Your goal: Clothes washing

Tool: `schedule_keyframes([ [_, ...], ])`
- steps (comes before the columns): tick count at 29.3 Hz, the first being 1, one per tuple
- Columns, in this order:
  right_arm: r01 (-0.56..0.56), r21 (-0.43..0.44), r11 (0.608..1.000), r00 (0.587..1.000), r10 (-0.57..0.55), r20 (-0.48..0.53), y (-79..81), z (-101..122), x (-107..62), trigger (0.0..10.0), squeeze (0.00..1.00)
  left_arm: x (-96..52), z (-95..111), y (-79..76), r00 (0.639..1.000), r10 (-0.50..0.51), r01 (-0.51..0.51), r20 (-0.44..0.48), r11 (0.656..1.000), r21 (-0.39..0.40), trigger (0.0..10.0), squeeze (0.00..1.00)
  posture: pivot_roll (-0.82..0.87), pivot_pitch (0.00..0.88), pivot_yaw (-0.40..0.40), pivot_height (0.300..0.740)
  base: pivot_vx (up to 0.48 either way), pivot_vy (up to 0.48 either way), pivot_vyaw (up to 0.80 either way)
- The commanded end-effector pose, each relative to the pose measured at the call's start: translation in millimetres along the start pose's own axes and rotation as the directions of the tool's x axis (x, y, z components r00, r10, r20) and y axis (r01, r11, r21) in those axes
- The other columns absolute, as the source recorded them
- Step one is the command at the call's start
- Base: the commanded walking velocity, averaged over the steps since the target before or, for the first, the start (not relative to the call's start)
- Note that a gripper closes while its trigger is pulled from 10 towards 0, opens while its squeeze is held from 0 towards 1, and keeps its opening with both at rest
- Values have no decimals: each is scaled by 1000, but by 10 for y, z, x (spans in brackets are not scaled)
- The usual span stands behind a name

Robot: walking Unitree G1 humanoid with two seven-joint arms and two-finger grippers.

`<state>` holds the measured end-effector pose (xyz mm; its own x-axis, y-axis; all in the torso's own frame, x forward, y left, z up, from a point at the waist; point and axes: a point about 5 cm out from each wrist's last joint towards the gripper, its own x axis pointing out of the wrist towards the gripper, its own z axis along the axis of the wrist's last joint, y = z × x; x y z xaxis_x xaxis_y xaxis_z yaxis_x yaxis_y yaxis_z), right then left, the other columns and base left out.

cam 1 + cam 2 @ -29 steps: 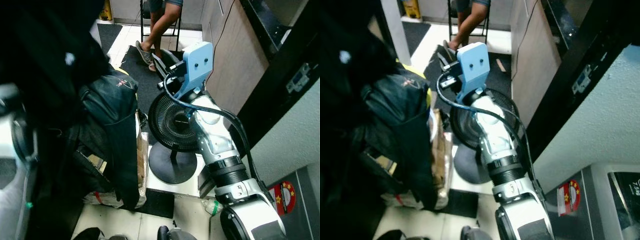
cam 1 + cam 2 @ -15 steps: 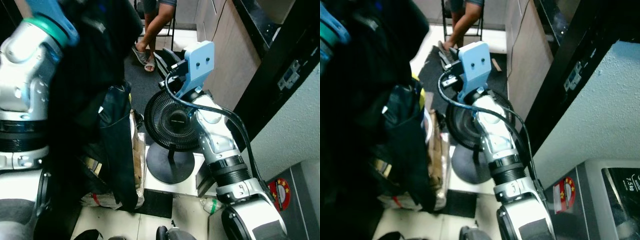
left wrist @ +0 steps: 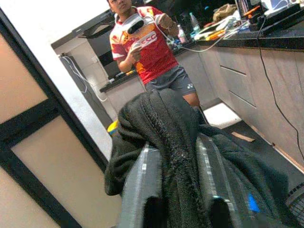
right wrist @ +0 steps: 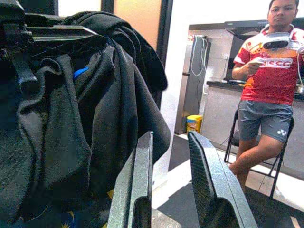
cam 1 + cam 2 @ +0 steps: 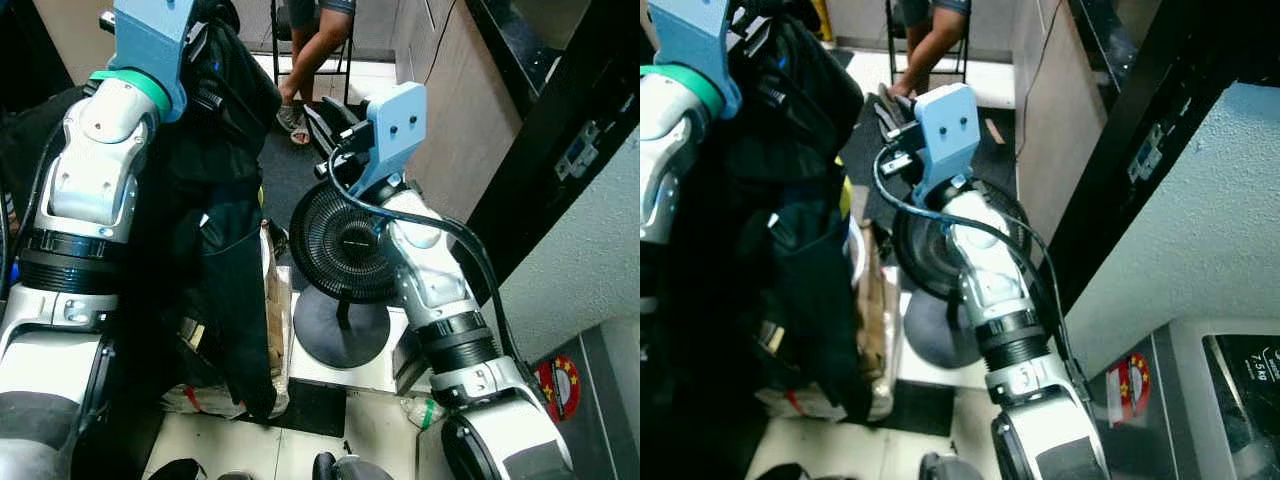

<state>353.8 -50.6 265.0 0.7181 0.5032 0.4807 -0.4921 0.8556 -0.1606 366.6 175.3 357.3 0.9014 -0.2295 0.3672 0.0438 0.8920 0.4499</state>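
Left wrist view: left gripper (image 3: 178,209) clamps black clothes (image 5: 225,230); in right wrist view, right gripper (image 4: 173,199) fingers apart, gripping nothing.

Ahead of my right gripper (image 4: 166,190): open air w/ person (image 4: 266,95) beyond; black clothes (image 5: 225,250) block left, fan (image 5: 345,245) below.

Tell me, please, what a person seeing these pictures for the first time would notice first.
First, the left pincer, raised high on the robot's left, shut on a black garment that hangs down in long folds. Next, the right pincer, open and holding nothing, reaching above a black floor fan. Beyond them a person stands in front of a chair.
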Motion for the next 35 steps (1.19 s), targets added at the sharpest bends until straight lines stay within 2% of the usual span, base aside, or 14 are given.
schedule_keyframes([
  [1,1,7,1000,1000,-1,9,9,12,-1,10000,0,-64,36,43,1000,-21,20,21,1000,12,10000,1000,123,34,40,740,0,0,0],
  [4,-1,7,1000,1000,1,9,14,12,2,10000,0,-106,32,62,999,-38,38,25,999,10,10000,1000,123,34,40,740,0,0,0],
  [6,-5,8,1000,1000,5,10,22,13,7,10000,0,-202,16,55,989,-145,145,26,989,14,10000,1000,127,31,35,740,0,0,0],
  [8,-5,8,1000,1000,5,10,22,13,7,10000,0,-202,16,55,989,-145,145,26,989,14,10000,1000,127,31,35,740,0,0,0],
  [10,-10,9,1000,1000,10,11,27,14,11,10000,0,-329,-38,65,959,-282,282,-4,959,40,10000,1000,132,31,32,740,0,0,0],
  [12,-10,9,1000,1000,10,11,27,14,11,10000,0,-329,-38,65,959,-282,282,-4,959,40,10000,1000,132,31,32,740,0,0,0],
  [13,-11,9,1000,1000,11,11,29,14,12,10000,0,-380,-63,100,945,-326,326,-21,944,38,10000,498,132,31,32,740,0,0,0],
  [14,-11,9,1000,1000,11,11,29,14,12,10000,0,-380,-63,100,945,-326,326,-21,944,38,10000,498,132,31,32,740,0,0,0],
  [15,-12,10,1000,1000,12,11,32,14,13,10000,0,-413,-78,160,940,-338,340,-34,940,42,10000,0,133,34,34,740,0,0,0],
  [18,-13,13,1000,1000,13,11,38,12,11,10000,0,-399,-114,288,958,-279,282,-69,959,30,10000,0,134,39,32,740,0,0,0],
  [23,-15,15,1000,1000,15,11,48,12,7,10000,0,-404,-232,356,966,-214,219,-147,976,19,10000,0,132,44,34,740,0,0,0],
  [27,-13,16,1000,1000,13,10,41,12,7,10000,0,-439,-277,376,960,-217,226,-178,974,31,10000,0,132,44,34,740,0,0,0],
  [31,-9,16,1000,1000,9,9,32,12,-6,10000,0,-554,-291,356,938,-286,291,-195,957,-1,10000,0,138,57,35,740,0,0,0],
  [35,-10,19,1000,1000,9,8,35,6,-4,10000,0,-572,-383,368,934,-268,279,-235,960,15,10000,0,138,57,35,740,0,0,0],
])
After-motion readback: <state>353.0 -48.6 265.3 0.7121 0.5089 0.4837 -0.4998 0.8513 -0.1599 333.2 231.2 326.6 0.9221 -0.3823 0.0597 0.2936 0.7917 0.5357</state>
